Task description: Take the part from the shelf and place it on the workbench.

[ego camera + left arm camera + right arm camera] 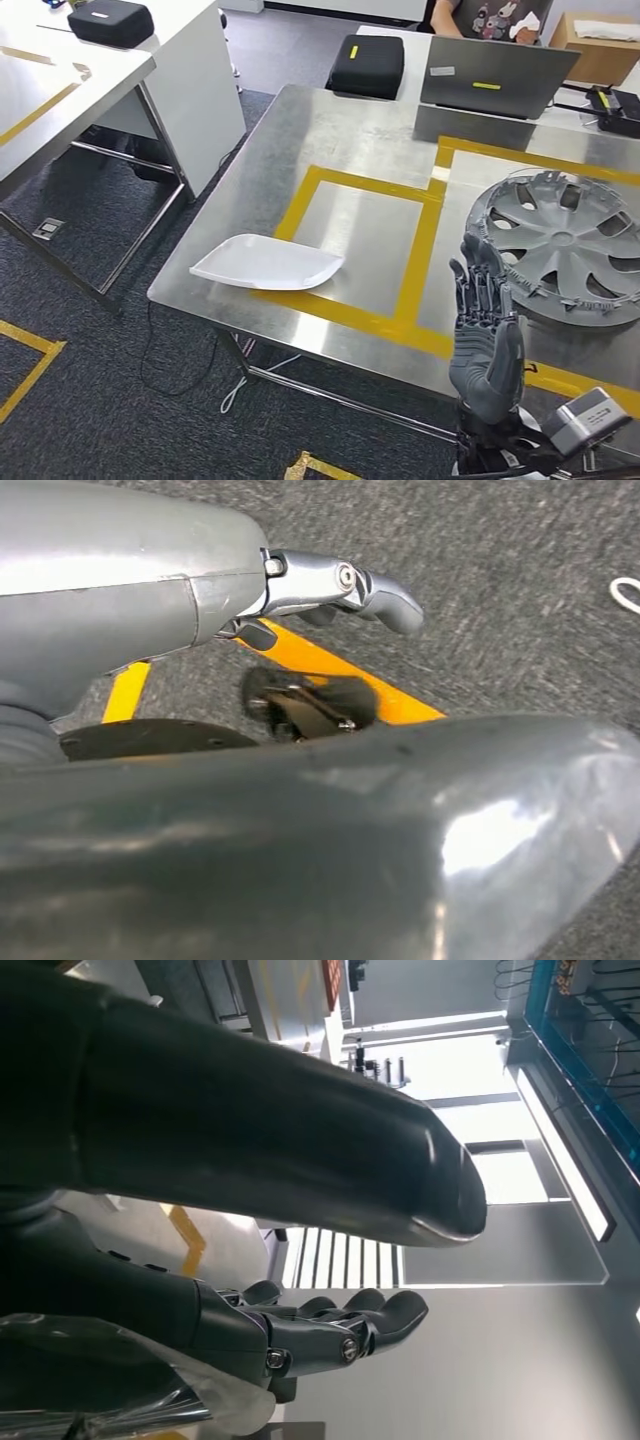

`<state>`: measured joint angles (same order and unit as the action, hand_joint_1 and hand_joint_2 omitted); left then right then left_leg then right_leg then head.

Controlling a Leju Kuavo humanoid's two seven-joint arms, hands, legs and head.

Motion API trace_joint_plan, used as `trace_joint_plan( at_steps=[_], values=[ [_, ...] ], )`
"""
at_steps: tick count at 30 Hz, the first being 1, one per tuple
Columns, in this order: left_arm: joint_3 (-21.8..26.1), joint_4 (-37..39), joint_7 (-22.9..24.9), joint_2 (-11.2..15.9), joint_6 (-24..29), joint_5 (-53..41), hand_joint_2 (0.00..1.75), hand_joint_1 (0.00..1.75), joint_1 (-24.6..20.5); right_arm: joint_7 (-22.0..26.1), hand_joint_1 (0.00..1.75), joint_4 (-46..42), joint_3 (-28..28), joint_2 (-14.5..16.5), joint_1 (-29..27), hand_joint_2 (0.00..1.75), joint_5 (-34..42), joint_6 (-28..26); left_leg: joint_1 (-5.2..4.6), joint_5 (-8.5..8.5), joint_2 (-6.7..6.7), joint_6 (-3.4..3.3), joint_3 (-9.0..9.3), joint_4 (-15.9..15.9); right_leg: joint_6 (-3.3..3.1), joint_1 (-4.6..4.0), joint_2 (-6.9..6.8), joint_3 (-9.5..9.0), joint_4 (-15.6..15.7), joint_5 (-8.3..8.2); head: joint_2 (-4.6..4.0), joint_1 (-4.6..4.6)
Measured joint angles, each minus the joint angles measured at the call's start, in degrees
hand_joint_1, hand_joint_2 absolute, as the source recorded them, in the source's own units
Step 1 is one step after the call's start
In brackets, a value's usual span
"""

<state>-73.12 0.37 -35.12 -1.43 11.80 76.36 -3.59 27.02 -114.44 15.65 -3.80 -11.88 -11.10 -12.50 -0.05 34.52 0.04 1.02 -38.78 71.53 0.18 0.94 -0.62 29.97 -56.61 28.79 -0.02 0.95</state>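
The robot's empty right hand (485, 335) rises with fingers (474, 268) straight and close together just short of the wheel cover (562, 245) lying flat beyond their tips on the workbench (332, 130), where any forward sweep risks shoving it.

No text, brand or number can be read anywhere in these views. Yellow stickers on the black case (366, 64) and the laptop lid (494, 78) at the far side of the bench (355, 140) are too small to read, and the print on the seated person's shirt (494, 17) is graphic only.
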Motion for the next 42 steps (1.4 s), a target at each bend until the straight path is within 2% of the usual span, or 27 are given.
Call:
trace_joint_plan(
  at_steps=[1,2,3,6,7,10,12,15,16,17,18,20,22,24,25,26,27,30,31,32,33,34,36,38,40,41,42],
  values=[
    [0.1,0.0,0.0,0.0,0.0,0.0,0.0,0.0,0.0,0.0,0.0,0.0,0.0,0.0,0.0,0.0,0.0,0.0,0.14,0.91,0.0,0.15,-0.19,2.1,0.02,-0.01,-0.01,0.59,-0.2,-0.28,0.0,-0.01],
    [0.2,0.0,0.0,0.0,0.0,0.0,0.0,0.0,0.0,0.0,0.0,0.0,0.0,0.0,0.0,0.0,0.1,0.0,0.27,0.74,0.0,0.22,0.61,2.1,0.06,-0.01,-0.02,1.16,-0.5,-0.52,0.0,0.01],
    [0.2,0.0,0.0,0.0,0.0,0.0,0.0,0.0,0.0,0.0,0.0,0.0,0.0,0.0,0.0,0.0,0.1,0.0,0.37,-0.42,0.0,0.18,2.55,-0.4,0.13,0.0,0.0,1.67,-0.7,-0.74,0.0,0.02],
    [0.3,0.0,0.0,0.0,-0.1,0.0,0.0,0.0,-0.1,0.0,0.0,0.0,0.0,0.0,0.0,0.0,0.1,0.0,0.36,-4.01,-0.16,-0.43,9.65,-12.0,0.72,-0.1,0.1,2.79,-1.3,-1.43,0.0,0.01],
    [0.3,0.0,0.0,0.0,-0.1,-0.1,0.0,0.0,-0.1,0.0,0.0,0.0,0.0,0.0,0.1,0.0,0.1,0.0,0.22,-4.36,-0.23,-0.72,10.46,-13.8,1.04,-0.12,0.11,3.07,-1.3,-1.72,0.01,0.0],
    [0.3,0.0,0.0,0.0,-0.2,-0.2,0.0,0.0,0.0,0.1,0.0,0.0,0.1,0.0,0.1,0.0,0.2,0.0,-0.09,-5.36,-0.17,-1.92,9.72,-14.5,2.14,0.1,0.14,3.66,-1.3,-2.45,0.02,-0.04],
    [0.4,0.0,0.0,0.0,-0.1,-0.1,0.0,0.0,0.0,0.1,0.0,0.0,0.1,0.0,0.1,0.0,0.2,0.0,-0.03,-6.63,0.07,-2.96,8.77,-15.0,2.58,0.2,0.29,4.78,-2.9,-0.05,0.02,-0.18],
    [0.4,0.0,0.0,-0.1,-0.1,-0.1,0.0,0.0,-0.2,0.1,0.0,0.0,0.1,0.0,0.1,0.0,0.2,0.0,-0.24,-8.47,0.22,-3.78,6.49,-15.1,2.72,0.2,0.43,7.49,-12.2,7.62,0.01,-0.55],
    [0.4,0.0,0.0,-0.2,-0.1,-0.1,0.0,0.0,-0.2,0.0,0.0,0.0,0.2,0.0,0.0,0.0,0.2,0.0,-0.37,-9.11,0.25,-3.81,5.63,-15.0,2.76,0.19,0.44,7.75,-15.1,8.65,0.01,-0.59],
    [0.4,0.0,0.0,-0.2,-0.2,-0.1,0.0,0.0,-0.2,0.0,0.0,0.1,0.2,0.0,0.0,0.0,0.2,0.0,-0.47,-9.76,0.27,-3.78,4.73,-14.9,2.76,0.18,0.43,7.26,-16.4,8.27,0.01,-0.6],
    [0.4,0.0,0.0,-0.2,-0.2,-0.1,0.0,0.0,-0.2,0.0,0.0,0.1,0.2,0.0,0.1,0.0,0.2,0.0,-0.52,-10.38,0.28,-3.7,3.86,-14.8,2.74,0.18,0.43,5.96,-16.0,6.86,0.01,-0.6],
    [0.4,0.0,0.0,-0.3,-0.2,-0.1,0.0,0.0,-0.2,0.0,0.0,0.2,0.2,0.0,0.1,0.0,0.3,0.0,-0.56,-11.52,0.26,-3.37,2.33,-14.5,2.58,0.18,0.4,0.56,-9.5,3.83,0.01,-0.62],
    [0.4,0.0,0.0,-0.3,-0.2,-0.1,0.0,0.0,-0.2,0.0,0.0,0.2,0.2,0.0,0.4,0.0,0.3,0.0,-0.7,-12.59,0.22,-2.83,1.28,-14.0,2.32,0.07,0.42,-5.11,-1.2,4.01,0.01,-0.6],
    [0.5,0.0,0.0,-0.3,-0.2,-0.1,0.0,0.0,-0.1,0.0,0.0,0.2,0.2,0.0,0.6,0.0,0.3,0.0,-0.71,-13.61,0.23,-2.2,0.87,-13.8,1.96,-0.2,0.49,-6.76,2.2,4.93,0.0,-0.58],
    [0.5,0.0,0.0,-0.3,-0.2,-0.1,0.0,0.0,-0.1,0.0,0.0,0.2,0.2,0.0,0.6,0.0,0.3,0.0,-0.6,-14.03,0.22,-1.88,0.79,-13.9,1.61,-0.19,0.44,-6.15,2.1,4.64,0.0,-0.57],
    [0.5,0.0,0.0,-0.2,-0.2,-0.1,0.0,0.0,0.0,0.0,0.0,0.2,0.2,0.0,0.6,0.0,0.3,0.0,-0.48,-13.45,0.19,-1.53,0.61,-13.6,1.19,-0.18,0.34,-5.75,2.0,4.17,0.01,-0.54],
    [0.6,0.0,0.0,-0.2,-0.2,-0.1,0.0,0.0,0.0,0.0,0.0,0.2,0.2,0.0,0.6,0.0,0.3,0.0,-0.37,-11.64,0.15,-1.16,0.31,-12.5,0.73,-0.11,0.22,-5.19,2.0,3.57,0.01,-0.42],
    [0.7,0.0,0.0,-0.2,-0.2,-0.1,0.0,0.0,0.0,-0.1,0.0,0.2,0.2,0.0,0.6,0.0,0.3,0.0,-0.01,-2.35,0.1,-0.26,-1.11,-3.2,0.04,-0.1,0.02,-2.96,1.9,1.51,0.02,-0.08],
    [0.7,0.0,0.0,-0.2,-0.2,-0.1,0.0,0.0,0.0,-0.1,0.0,0.2,0.2,0.0,0.6,0.0,0.3,0.0,0.09,-0.87,0.1,-0.09,-1.26,0.3,0.02,-0.16,-0.01,-2.2,1.8,0.84,0.01,-0.06],
    [0.7,0.0,0.0,-0.2,-0.2,-0.1,0.0,0.0,0.0,-0.1,0.0,0.2,0.2,0.0,0.6,0.0,0.3,0.0,0.16,-0.99,0.1,-0.04,-0.84,2.4,0.05,-0.21,-0.03,-1.34,1.5,0.2,0.01,-0.07],
    [0.7,0.0,0.0,-0.2,-0.2,-0.1,0.0,0.0,0.0,-0.1,0.0,0.2,0.2,0.0,0.6,0.0,0.3,0.0,0.2,-2.23,0.09,-0.08,0.29,2.7,0.11,-0.25,-0.03,-0.44,1.2,-0.37,0.01,-0.06],
    [0.7,0.0,0.0,-0.2,-0.2,-0.1,0.0,0.0,0.0,-0.1,0.0,0.2,0.2,0.0,0.6,0.0,0.3,0.0,0.21,-3.9,0.08,-0.26,2.32,0.9,0.18,-0.27,-0.02,0.48,0.8,-0.86,0.01,-0.06],
    [0.7,0.0,0.0,-0.2,-0.2,-0.1,0.0,0.0,-0.1,-0.1,0.0,0.2,0.1,0.0,0.7,0.0,0.3,0.0,0.07,-5.41,-0.1,-0.98,8.27,-7.2,0.45,-0.35,0.0,1.98,0.1,-1.62,0.01,-0.09],
    [0.8,0.0,0.0,-0.1,-0.2,-0.1,0.0,0.0,-0.1,-0.1,0.0,0.2,0.1,0.0,0.7,0.0,0.4,0.0,-0.25,-4.54,-0.3,-1.68,12.27,-13.9,0.99,-0.32,-0.05,2.9,-0.2,-2.46,0.0,-0.11],
    [0.8,0.0,0.0,-0.1,-0.2,-0.1,0.0,0.0,-0.1,-0.2,0.0,0.2,0.2,0.0,0.8,0.0,0.4,0.0,-0.52,-4.32,-0.28,-2.2,12.41,-15.8,1.7,-0.2,-0.09,3.63,-0.2,-3.47,0.01,-0.1],
    [0.8,0.0,0.0,-0.1,-0.2,-0.1,0.0,0.0,-0.1,-0.2,0.0,0.2,0.1,0.0,0.7,0.0,0.4,0.0,-0.48,-4.8,-0.16,-2.53,11.93,-16.2,2.0,-0.15,0.0,4.11,-0.3,-3.31,0.01,-0.12],
    [0.8,0.0,0.0,-0.1,-0.2,-0.1,0.0,0.0,-0.1,-0.2,0.0,0.2,0.1,0.0,0.7,0.0,0.4,0.0,-0.37,-5.39,-0.03,-2.95,11.33,-16.6,2.24,-0.16,0.12,4.83,-1.2,-2.04,0.01,-0.22]
  ],
)
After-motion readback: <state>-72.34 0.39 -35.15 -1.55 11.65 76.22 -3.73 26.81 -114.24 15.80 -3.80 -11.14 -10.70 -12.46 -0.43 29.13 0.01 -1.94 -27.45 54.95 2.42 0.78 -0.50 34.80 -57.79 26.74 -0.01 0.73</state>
